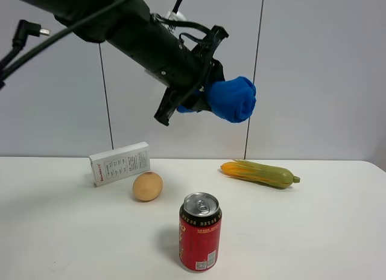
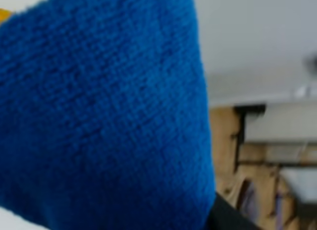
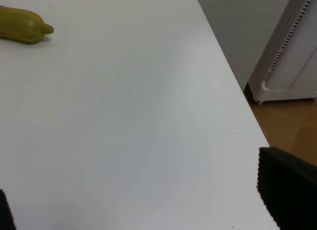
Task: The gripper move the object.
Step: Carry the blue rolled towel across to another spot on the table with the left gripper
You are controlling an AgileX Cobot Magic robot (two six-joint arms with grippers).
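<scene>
My left gripper [image 1: 209, 94] is shut on a rolled blue cloth [image 1: 232, 99] and holds it high above the white table [image 1: 338, 232], over its back middle. The cloth fills most of the left wrist view [image 2: 99, 116] and hides the fingers there. My right gripper [image 3: 143, 205] is out of the exterior view. In the right wrist view its dark fingertips [image 3: 287, 190] show at the frame's lower corners, wide apart and empty, over bare table near the right edge.
On the table stand a red drink can [image 1: 199, 232] at the front middle, a tan egg-shaped object [image 1: 148, 186], a white box [image 1: 120, 163] behind it, and a yellow-green zucchini [image 1: 259, 173] at the right, also in the right wrist view [image 3: 22, 26].
</scene>
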